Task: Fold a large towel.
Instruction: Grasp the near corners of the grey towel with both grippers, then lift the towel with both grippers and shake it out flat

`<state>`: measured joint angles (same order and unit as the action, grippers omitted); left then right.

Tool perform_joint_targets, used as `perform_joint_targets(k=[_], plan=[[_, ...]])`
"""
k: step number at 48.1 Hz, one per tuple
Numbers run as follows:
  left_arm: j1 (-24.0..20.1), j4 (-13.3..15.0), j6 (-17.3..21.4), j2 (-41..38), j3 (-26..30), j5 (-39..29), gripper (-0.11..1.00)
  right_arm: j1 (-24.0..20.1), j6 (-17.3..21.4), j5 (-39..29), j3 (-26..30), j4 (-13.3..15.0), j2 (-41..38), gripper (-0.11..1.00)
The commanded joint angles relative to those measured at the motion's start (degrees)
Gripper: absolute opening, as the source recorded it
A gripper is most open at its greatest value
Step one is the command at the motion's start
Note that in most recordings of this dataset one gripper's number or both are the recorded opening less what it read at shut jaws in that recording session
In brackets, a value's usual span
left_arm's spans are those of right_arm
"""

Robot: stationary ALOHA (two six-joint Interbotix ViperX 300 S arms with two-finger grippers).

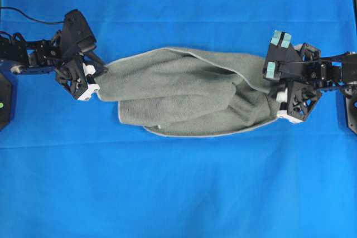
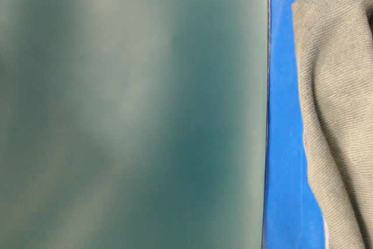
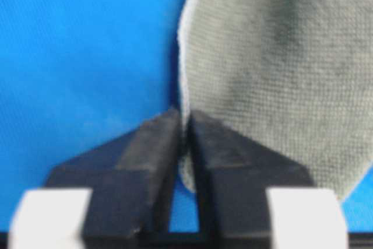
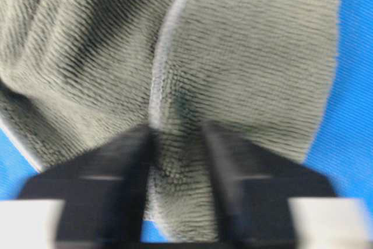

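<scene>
The left gripper (image 3: 184, 122) pinched the towel (image 1: 189, 90) edge, jaws nearly closed; the right gripper (image 4: 178, 135) straddled bunched cloth, jaws open; the towel stretched lengthwise between them across the blue-covered worktop (image 1: 178, 193).

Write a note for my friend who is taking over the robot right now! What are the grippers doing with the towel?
Left gripper: shut on the towel's left end, pinching its pale edge.
Right gripper: fingers astride a thick bunch at the towel's right end; jaws open, so no firm pinch.
The towel lies bunched and stretched between both grippers, mid-table on the blue sheet.
Done: left end taken, cloth partly doubled over.
Left: lay it flat, line up the edges, finish the fold, release.
</scene>
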<state>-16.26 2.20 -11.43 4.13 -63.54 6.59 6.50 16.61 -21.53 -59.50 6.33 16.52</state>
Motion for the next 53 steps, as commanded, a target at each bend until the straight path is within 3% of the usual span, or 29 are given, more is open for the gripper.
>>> perform_joint_targets(k=[1,4,6,20,36,46,53], plan=[[0.3,-0.2,0.1,-0.1,0.2,-1.3,0.02,0.3,-0.1,-0.6,1.1,0.2,0.4,0.24],[0.3,-0.2,0.1,0.0,0.3,-2.0,0.01,0.2,0.0,-1.4,1.0,0.0,0.5,0.07],[0.3,-0.2,0.1,0.2,0.4,-2.6,0.01,0.3,0.0,-1.7,1.0,-0.1,0.8,0.01],[0.3,-0.2,0.3,5.7,3.2,-9.6,0.01,0.2,0.1,-2.4,1.1,-1.1,7.0,0.01],[1.6,-0.3,0.4,27.9,9.9,-28.6,0.01,0.3,2.5,-8.3,6.9,-1.8,22.4,0.01],[4.0,-0.2,0.3,41.4,13.7,-32.5,0.01,-0.6,2.5,-8.4,12.1,-1.7,32.6,0.01],[4.7,-0.7,0.5,45.4,16.4,-33.0,0.01,-0.4,2.0,-7.2,14.8,-0.4,36.7,0.01]])
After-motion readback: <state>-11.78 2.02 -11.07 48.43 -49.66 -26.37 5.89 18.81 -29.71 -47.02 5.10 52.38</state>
